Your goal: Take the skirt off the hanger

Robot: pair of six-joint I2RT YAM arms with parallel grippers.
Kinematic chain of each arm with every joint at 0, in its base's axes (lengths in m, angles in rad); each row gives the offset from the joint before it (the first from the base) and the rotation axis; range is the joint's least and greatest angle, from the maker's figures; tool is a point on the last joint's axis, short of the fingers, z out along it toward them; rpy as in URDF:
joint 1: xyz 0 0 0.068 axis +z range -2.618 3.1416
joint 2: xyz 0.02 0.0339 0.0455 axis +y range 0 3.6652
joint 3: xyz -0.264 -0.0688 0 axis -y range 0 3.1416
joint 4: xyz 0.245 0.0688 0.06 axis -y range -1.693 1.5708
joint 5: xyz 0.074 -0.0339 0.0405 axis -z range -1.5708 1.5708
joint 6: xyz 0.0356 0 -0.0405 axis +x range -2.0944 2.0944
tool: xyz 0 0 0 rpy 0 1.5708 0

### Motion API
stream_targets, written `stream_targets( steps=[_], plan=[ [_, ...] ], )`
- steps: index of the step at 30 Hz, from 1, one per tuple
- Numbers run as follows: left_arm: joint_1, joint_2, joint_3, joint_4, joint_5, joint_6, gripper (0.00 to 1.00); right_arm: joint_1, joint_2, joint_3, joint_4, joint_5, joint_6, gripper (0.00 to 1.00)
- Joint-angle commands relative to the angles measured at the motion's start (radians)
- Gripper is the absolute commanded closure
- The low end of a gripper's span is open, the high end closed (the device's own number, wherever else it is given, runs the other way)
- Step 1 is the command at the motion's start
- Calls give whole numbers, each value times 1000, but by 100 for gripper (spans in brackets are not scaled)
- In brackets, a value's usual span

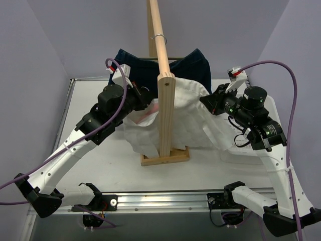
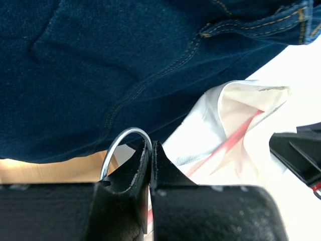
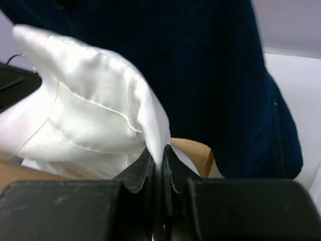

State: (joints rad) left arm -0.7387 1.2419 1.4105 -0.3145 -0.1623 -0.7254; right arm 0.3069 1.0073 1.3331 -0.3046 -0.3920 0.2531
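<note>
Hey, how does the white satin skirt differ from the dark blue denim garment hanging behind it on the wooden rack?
The white satin skirt is pale and glossy; the dark blue denim garment is matte with tan stitching. The skirt bunches around the near wooden post; the denim hangs farther back. The right gripper is shut on the skirt's fabric; neither gripper pinches the denim. Only the denim hangs on the rack.

The left arm [image 1: 65,155], at eight o'clock, and the right arm [image 1: 283,175], at four, have white links and black joint housings. A purple cable [image 1: 293,90] trails each. Small green lights [image 1: 230,106] dot the right's.
</note>
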Motion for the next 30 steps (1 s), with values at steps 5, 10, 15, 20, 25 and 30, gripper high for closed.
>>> stream_targets(
  steps=[5, 10, 15, 20, 25, 30],
  plan=[
    [1, -67, -27, 43, 15, 27, 98, -9, -13, 51, 15, 485, 172, 100],
    [5, -102, -67, 38, 21, 53, 98, -41, -44, 46, -65, 712, 299, 100],
    [9, -113, -74, 38, 72, 101, 98, -98, -30, 21, -6, 468, 200, 100],
    [12, -113, -68, 32, 79, 123, 98, -114, 60, 90, -28, 87, 29, 70],
    [12, -99, -58, 32, 99, 123, 98, -115, 56, 144, -42, 70, -18, 31],
    [13, -88, -47, 28, 116, 118, 98, -115, 96, 212, -73, -20, -69, 32]
  ],
)
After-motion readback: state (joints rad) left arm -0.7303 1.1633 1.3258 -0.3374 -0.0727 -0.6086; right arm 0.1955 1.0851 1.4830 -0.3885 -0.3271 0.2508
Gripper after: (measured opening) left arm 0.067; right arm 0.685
